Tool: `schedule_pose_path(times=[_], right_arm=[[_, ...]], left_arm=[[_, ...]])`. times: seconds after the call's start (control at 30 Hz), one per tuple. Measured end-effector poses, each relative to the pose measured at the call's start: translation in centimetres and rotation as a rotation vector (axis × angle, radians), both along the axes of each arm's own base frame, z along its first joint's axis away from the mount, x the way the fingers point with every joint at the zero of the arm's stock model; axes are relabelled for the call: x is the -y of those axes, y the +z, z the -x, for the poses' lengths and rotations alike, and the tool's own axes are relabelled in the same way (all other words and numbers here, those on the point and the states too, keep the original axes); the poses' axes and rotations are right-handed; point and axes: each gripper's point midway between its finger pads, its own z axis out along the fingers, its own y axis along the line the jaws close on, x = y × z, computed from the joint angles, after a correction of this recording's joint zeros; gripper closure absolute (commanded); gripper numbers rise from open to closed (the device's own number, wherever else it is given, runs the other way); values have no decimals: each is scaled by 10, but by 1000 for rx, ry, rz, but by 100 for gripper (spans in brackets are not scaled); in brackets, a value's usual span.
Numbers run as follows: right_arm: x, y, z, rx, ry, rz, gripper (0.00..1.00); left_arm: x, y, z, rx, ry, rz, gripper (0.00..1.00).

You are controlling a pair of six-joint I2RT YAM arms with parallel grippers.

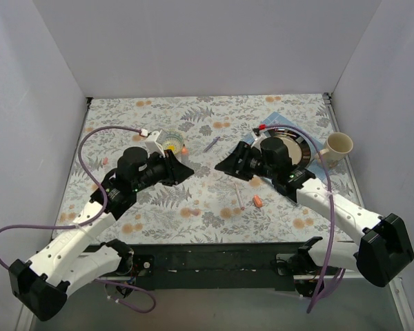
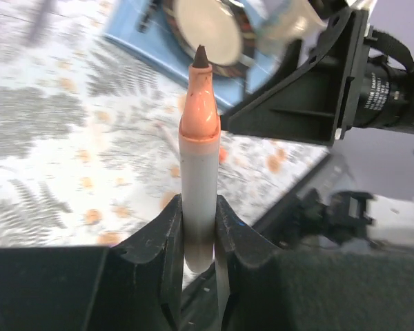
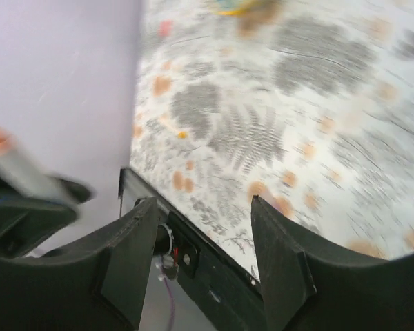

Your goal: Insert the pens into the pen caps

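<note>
Two grippers face each other above the floral-print table (image 1: pixel 159 207). The left gripper (image 2: pixel 199 215) is clamped on a pale grey stick pen with orange neck (image 2: pixel 199 165), tip pointing outward. The right gripper (image 3: pixel 203 207) stands open.

orange cap (image 1: pixel 257 202) just beside pale pen (image 1: pixel 240 198) | purple-grey pen (image 1: pixel 211 144) farther back | mug (image 1: pixel 339 146) right edge

Soft, even light from above leaves only faint shadows, my right wrist view smears with motion blur, and behind the sharp pen (image 2: pixel 199 186) my left wrist view goes soft.
</note>
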Motion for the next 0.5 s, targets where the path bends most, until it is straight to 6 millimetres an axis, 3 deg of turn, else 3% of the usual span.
schedule_pose_path(times=[0.13, 0.27, 0.5], right_arm=[[67, -69, -15, -361, -336, 175, 40], [125, -118, 2, -613, -618, 338, 40], [166, -154, 24, -783, -844, 504, 40]], left_arm=[[-36, -6, -12, 77, 166, -125, 100], [-68, -16, -10, 145, 274, -187, 100], [-93, -9, -11, 207, 383, -208, 100]])
